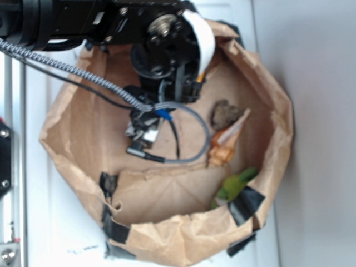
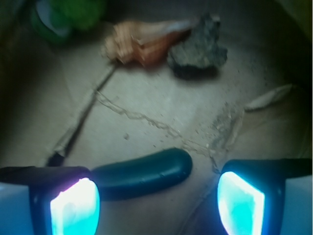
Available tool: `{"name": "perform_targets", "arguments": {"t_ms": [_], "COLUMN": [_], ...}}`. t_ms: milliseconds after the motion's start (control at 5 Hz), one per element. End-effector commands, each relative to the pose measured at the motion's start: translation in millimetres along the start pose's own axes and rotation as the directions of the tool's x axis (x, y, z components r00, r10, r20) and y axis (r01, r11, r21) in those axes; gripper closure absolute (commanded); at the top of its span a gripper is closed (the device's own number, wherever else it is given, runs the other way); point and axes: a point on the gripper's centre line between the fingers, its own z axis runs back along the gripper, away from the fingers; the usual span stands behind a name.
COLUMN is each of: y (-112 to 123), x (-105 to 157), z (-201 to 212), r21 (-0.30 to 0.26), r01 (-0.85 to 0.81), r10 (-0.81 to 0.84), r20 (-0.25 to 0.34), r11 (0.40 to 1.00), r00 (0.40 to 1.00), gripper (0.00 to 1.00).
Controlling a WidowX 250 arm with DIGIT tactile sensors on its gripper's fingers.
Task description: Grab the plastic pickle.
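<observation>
Two views show one moment inside a shallow brown paper bag [image 1: 83, 119] whose rolled rim is patched with black tape [image 1: 245, 203]. In the exterior view, the black robot arm [image 1: 111, 19] reaches down into the bag, trailing a braided cable [image 1: 72, 69] and a grey cable loop [image 1: 197, 125]; the arm's body hides the claw and the plastic pickle from this angle. A dark grey rock [image 1: 224, 114] lies near the bag's far wall, touching a pale orange seashell [image 1: 227, 142], and a bright lime-green leafy toy [image 1: 236, 184] lies just beyond the shell against the taped rim.

In the wrist view, the claw [image 2: 156, 196] stands apart, its two fingers [image 2: 74, 205] glowing cyan at the lower corners of the frame. The plastic pickle [image 2: 146, 171], a smooth dark teal capsule, lies flat on the bag's creased floor between the fingers. One end of it sits against or behind the finger on the left of the frame; whether they touch cannot be told. The other rounded end stops short of the finger on the right, with bare paper between them. Farther off, the seashell [image 2: 144, 44] and the rock [image 2: 198, 49] lie side by side, touching, and the blurred green toy [image 2: 68, 17] occupies the upper left corner. Fine grit is scattered over the paper floor.
</observation>
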Motion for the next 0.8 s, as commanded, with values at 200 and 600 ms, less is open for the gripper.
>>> {"name": "perform_targets", "arguments": {"t_ms": [200, 600], "y": [11.7, 12.5], "x": [-5.1, 2.9], "z": [14.3, 13.0], "r21": [-0.13, 0.045], "r01": [-0.363, -0.585], "r10": [0.35, 0.57], "r20": [-0.113, -0.294], "r11": [0.923, 0.81], "r00": [0.93, 0.767], "gripper": [0.0, 0.0]}}
